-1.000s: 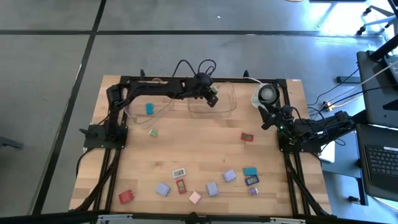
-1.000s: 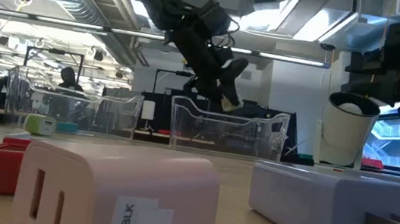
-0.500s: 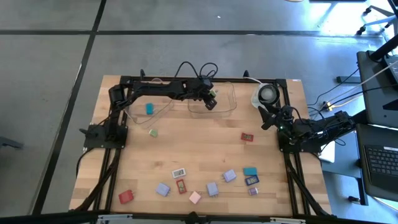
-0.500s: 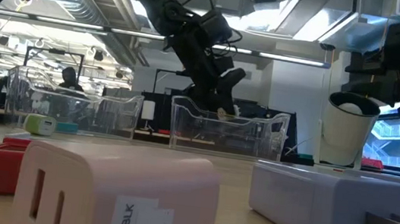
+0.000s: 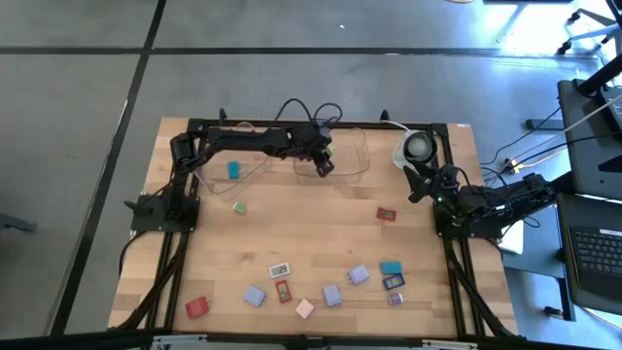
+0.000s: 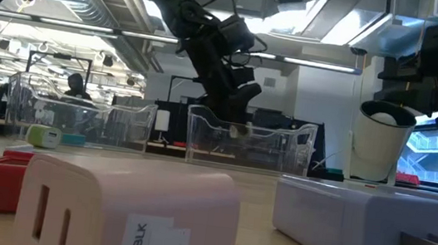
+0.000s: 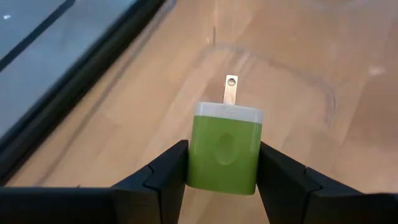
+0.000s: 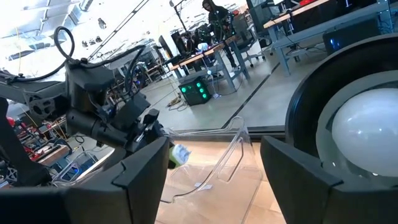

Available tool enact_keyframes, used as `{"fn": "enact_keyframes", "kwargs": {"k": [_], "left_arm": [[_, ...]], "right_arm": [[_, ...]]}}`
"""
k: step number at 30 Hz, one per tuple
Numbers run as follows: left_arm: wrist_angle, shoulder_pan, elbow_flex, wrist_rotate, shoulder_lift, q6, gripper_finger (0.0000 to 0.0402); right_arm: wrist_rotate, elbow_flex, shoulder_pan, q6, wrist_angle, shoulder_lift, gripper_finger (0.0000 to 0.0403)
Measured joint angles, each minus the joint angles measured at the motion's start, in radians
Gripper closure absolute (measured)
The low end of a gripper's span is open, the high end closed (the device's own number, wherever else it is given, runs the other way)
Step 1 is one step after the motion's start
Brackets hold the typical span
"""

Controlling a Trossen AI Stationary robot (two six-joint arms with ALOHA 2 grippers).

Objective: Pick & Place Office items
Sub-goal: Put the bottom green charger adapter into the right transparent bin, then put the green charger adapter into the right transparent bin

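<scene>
My left gripper [image 5: 324,161] [image 7: 224,186] reaches over the right clear tray [image 5: 352,167] and is shut on a green block with a white cap and metal prong [image 7: 225,146]. In the low view this block [image 6: 237,130] sits down between the tray's walls. Other office items lie flat on the table's near half: lavender [image 5: 255,296], pink [image 5: 304,308], red [image 5: 197,307], white [image 5: 280,269] and teal [image 5: 391,267]. A teal one [image 5: 233,169] lies in the left tray, a green one [image 5: 240,206] beside it. My right gripper [image 5: 418,187] [image 8: 217,186] waits open at the right edge. My left gripper pinches the green block by its two long sides [image 7: 194,155], one finger on each. The white cap and prong [image 7: 231,90] point away from the fingers. The fingers slant down into the right tray. Whether the block touches the tray floor, I cannot tell.
A round white object with a dark centre [image 5: 416,148] stands at the far right corner, just beyond my right gripper. A red block [image 5: 387,214] lies alone at mid right. The table's middle is bare wood [image 5: 311,224]. Black frame rails run along the left, right and far edges.
My left gripper has sunk with the green block from above the right tray's rim to down between its walls, drifting slightly toward the table's left. It has stayed shut on the block.
</scene>
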Motion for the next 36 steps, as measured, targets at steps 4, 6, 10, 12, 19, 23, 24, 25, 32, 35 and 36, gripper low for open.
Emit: {"fn": "enact_keyframes", "kwargs": {"k": [4,6,10,12,19,23,24,25,32,35,36], "left_arm": [[-0.022,-0.005,0.0,-0.001,0.0,0.0,0.0228],[-0.019,-0.008,0.0,-0.002,0.0,0.0,0.0222],[-0.011,-0.014,0.0,0.005,0.0,0.0,0.0202],[-0.011,-0.018,0.0,0.005,0.0,-0.001,0.0192],[-0.082,-0.037,0.071,-0.002,-0.042,0.024,0.0177],[-0.196,-0.064,0.143,0.008,-0.09,0.047,0.018],[-0.24,-0.071,0.161,0.017,-0.106,0.066,0.0181],[-0.294,-0.08,0.175,0.028,-0.124,0.091,0.0183],[-0.74,-0.144,0.199,0.086,-0.265,0.266,0.0191],[-0.895,-0.18,0.199,0.116,-0.313,0.276,0.0195],[-0.934,-0.195,0.195,0.12,-0.326,0.265,0.0197]], "right_arm": [[0.0,0.0,0.0,0.0,0.0,0.0,0.0145],[0.0,0.0,0.0,0.0,0.0,0.0,0.0145],[0.0,0.0,0.0,0.0,0.0,0.0,0.0145],[0.0,0.0,0.0,0.0,0.0,0.0,0.0145],[0.0,0.0,0.0,0.0,-0.002,0.0,0.0145],[-0.001,0.0,0.0,-0.001,-0.021,0.0,0.0145],[-0.001,0.0,0.0,-0.001,-0.024,0.0,0.0145],[-0.001,0.0,0.0,-0.001,-0.022,0.0,0.0145],[-0.006,0.0,0.0,-0.001,-0.022,0.0,0.0145],[-0.008,0.0,0.0,-0.001,-0.022,0.0,0.0145],[-0.008,0.0,0.0,-0.001,-0.022,0.0,0.0145]]}}
